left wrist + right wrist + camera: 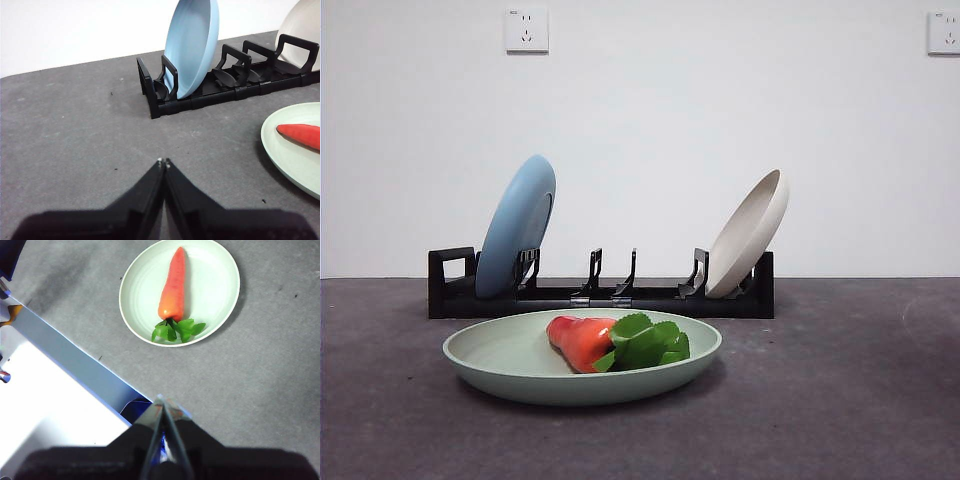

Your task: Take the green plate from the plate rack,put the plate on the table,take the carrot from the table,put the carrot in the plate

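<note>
the stubby orange carrot (582,341) lies inside our pale mint green plate (500,352), tip toward nine o'clock; both grippers (163,162) (161,399) are pinched together, empty, best kept clear.

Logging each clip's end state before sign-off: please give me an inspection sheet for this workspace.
Surface: dark grey matte table, a few small specks.
Job's things: pale mint green round plate flat on the table in front of the long black pronged plate rack; orange-red toy carrot with green leaves lying inside the plate.
Clutter: light blue plate and cream-beige plate leaning in the rack; middle slots vacant.
Grippers: left tool shut, over bare table beside the rack; right tool shut, holding nothing, away from the plate.
Cables: nothing seen.
Surroundings: white wall, two wall sockets; white-and-blue structure at the table edge.
</note>
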Controlling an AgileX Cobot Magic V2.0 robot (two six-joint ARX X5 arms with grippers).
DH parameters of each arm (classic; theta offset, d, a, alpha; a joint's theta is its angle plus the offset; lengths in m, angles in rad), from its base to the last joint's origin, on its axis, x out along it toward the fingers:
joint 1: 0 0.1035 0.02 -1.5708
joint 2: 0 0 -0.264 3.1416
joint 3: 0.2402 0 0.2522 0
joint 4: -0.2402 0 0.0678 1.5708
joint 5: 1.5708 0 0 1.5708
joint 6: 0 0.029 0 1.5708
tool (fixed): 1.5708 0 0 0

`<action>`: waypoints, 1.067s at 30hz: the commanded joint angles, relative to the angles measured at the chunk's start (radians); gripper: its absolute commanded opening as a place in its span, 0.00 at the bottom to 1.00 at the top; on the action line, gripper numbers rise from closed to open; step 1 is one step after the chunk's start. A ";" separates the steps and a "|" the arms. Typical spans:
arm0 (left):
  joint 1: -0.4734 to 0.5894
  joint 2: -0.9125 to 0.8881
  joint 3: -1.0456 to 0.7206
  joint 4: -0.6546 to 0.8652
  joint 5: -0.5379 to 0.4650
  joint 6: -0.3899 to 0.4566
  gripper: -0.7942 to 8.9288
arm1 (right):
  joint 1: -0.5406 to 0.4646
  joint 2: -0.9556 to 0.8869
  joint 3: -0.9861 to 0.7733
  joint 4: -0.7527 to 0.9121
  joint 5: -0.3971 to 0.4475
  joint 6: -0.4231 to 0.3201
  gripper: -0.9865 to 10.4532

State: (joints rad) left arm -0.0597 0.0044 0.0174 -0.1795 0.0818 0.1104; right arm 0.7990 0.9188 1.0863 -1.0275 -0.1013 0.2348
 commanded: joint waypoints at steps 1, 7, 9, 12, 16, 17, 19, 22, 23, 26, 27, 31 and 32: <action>0.003 -0.003 -0.014 0.003 -0.001 -0.010 0.08 | -0.015 -0.028 0.000 0.002 0.010 -0.034 0.09; 0.003 -0.003 -0.014 0.003 -0.002 -0.010 0.08 | -0.227 -0.137 -0.023 0.119 0.039 -0.191 0.09; 0.003 -0.003 -0.014 0.003 -0.001 -0.010 0.08 | -0.336 -0.193 -0.062 0.190 -0.030 -0.189 0.09; 0.003 -0.003 -0.014 0.003 -0.002 -0.010 0.08 | -0.499 -0.285 -0.156 0.273 -0.064 -0.198 0.09; 0.003 -0.003 -0.014 0.003 -0.002 -0.010 0.08 | -0.648 -0.423 -0.352 0.458 -0.055 -0.229 0.09; 0.003 -0.003 -0.014 0.003 -0.001 -0.010 0.08 | -0.671 -0.457 -0.406 0.517 -0.055 -0.225 0.09; 0.003 -0.003 -0.014 0.003 -0.001 -0.010 0.08 | -0.710 -0.539 -0.531 0.652 -0.053 -0.209 0.09; 0.003 -0.003 -0.014 0.003 -0.002 -0.010 0.08 | -0.738 -0.644 -0.693 0.804 -0.049 -0.199 0.09; 0.003 -0.003 -0.014 0.003 -0.001 -0.010 0.08 | -0.741 -0.670 -0.735 0.835 -0.048 -0.198 0.09; 0.003 -0.003 -0.014 0.003 -0.002 -0.010 0.08 | -0.747 -0.745 -0.848 0.887 -0.040 -0.199 0.09; 0.003 -0.003 -0.014 0.003 -0.002 -0.010 0.08 | -0.747 -0.768 -0.880 0.892 -0.026 -0.198 0.09; 0.003 -0.003 -0.014 0.003 -0.002 -0.010 0.08 | -0.747 -0.846 -0.985 0.890 -0.019 -0.173 0.09; 0.003 -0.003 -0.014 0.003 -0.001 -0.010 0.08 | -0.747 -0.864 -1.007 0.890 -0.019 -0.164 0.09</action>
State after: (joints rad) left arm -0.0597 0.0048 0.0174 -0.1795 0.0814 0.1104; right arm 0.0528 0.0673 0.0986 -0.1486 -0.1230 0.0467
